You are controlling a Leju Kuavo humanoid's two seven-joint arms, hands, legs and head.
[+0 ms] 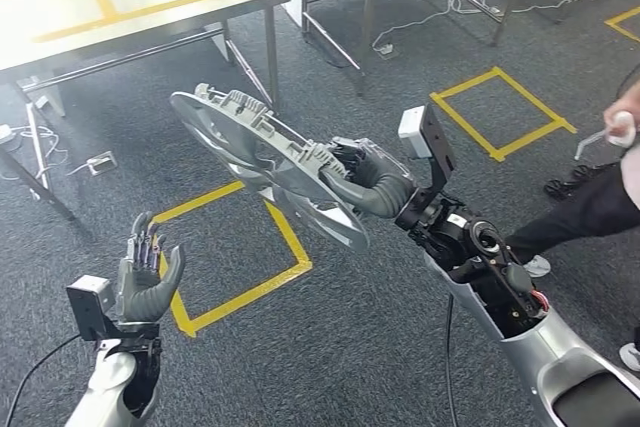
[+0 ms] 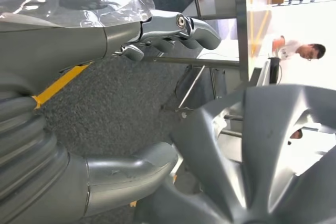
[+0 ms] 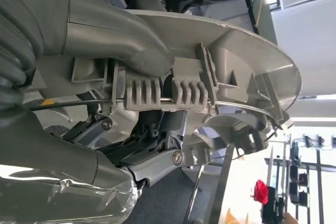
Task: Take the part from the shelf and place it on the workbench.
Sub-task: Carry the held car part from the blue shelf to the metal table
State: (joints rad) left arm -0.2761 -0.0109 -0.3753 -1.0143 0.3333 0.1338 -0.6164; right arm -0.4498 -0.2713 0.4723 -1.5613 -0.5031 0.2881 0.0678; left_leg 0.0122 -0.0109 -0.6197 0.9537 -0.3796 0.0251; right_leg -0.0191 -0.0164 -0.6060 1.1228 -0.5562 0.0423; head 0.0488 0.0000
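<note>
Head view: the right hand [image 1: 362, 179] grips the grey spoked plastic wheel cover [image 1: 264, 157] by its rim, aloft over carpet, short of the steel workbench [image 1: 151, 7]; the left hand [image 1: 147, 272] hangs spread, empty; carry it level. Left wrist view: the cover's spokes loom near; keep clear. Right wrist view: thumb [image 3: 118, 35] clamps the ribbed back; hold firm.

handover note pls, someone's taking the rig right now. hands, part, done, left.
Right hand: grips the grey wheel-cover part at its rim, holding it in the air above the carpet.
Left hand: holds nothing, fingers apart, raised low on the left.
Workbench: ahead on the left, steel top with yellow tape; the part is not over it yet.
Person stands close on the right.
Done: part in hand.
Left: carry it to the workbench, set it down, release.
</note>
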